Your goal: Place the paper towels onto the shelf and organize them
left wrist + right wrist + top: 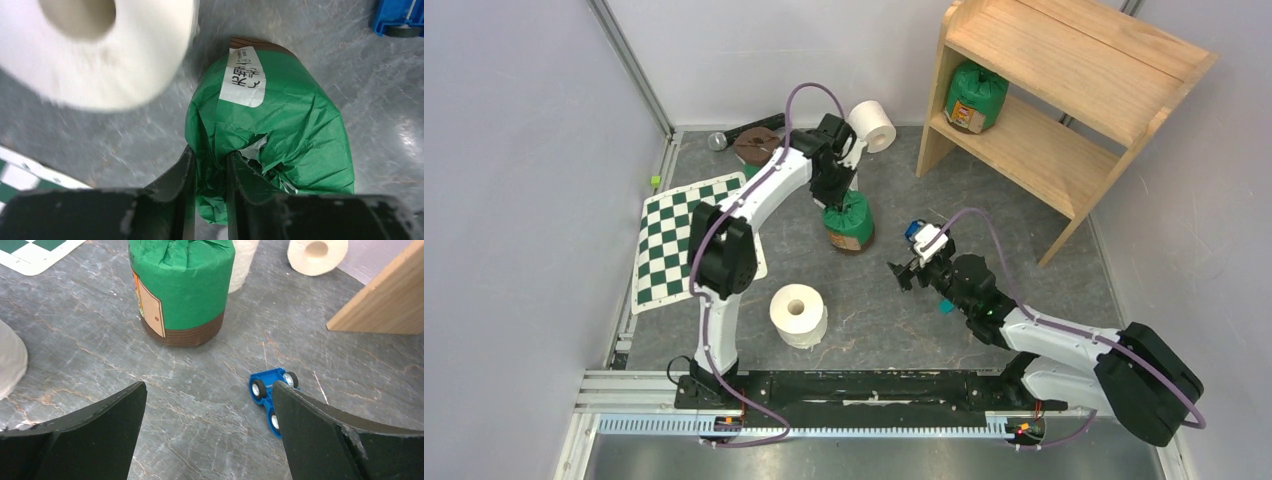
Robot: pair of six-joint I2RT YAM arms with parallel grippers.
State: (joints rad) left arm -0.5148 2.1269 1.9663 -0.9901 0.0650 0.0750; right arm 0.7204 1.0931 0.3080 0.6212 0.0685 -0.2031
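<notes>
green roll [182, 290]: upright on the grey table [90, 335], orange label on its left side, brown band round the base
right gripper [210, 430]: jaws spread wide, on the near side of the green roll
blue toy car [269, 386]: near-right of the green roll, partly behind the right jaw
standing white roll [243, 262]: tucked right behind the green roll
lying white roll [317, 255]: back-right of it, core facing us
edge white roll [10, 362]: near-left of it, mostly cut off
shelf [385, 300]: wood panel, well to its right
checkerboard mat [35, 252]: corner, far-left of it

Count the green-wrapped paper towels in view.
3. One roll sits on the lower tier of the shelf; another roll stands on the table, pinched by the left tool; the third is upside down on the table, by the checkerboard mat. More may be hidden.
</notes>
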